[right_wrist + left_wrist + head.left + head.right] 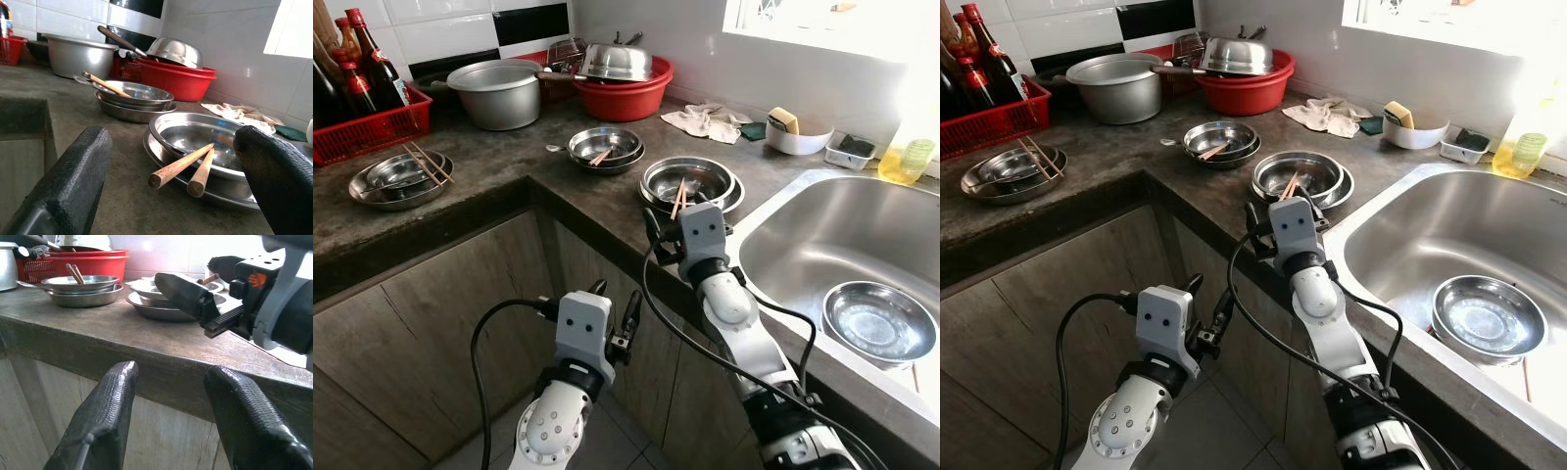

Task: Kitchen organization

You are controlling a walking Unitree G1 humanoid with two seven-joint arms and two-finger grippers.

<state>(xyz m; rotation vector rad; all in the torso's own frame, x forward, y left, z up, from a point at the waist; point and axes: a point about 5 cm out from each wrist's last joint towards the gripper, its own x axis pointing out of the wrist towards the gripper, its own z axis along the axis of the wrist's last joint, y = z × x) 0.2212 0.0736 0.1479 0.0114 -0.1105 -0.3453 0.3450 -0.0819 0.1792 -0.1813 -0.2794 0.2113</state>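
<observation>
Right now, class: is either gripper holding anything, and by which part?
Nothing is held. The right gripper is open before the chopsticks; the left gripper is open below the counter.

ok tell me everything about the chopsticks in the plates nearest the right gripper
The pair of light brown wooden chopsticks lies side by side in the stacked shiny steel plates on the dark stone counter beside the sink. Their blunt butt ends overhang the rim, pointing toward the right gripper, whose open jaws flank them without touching.
</observation>
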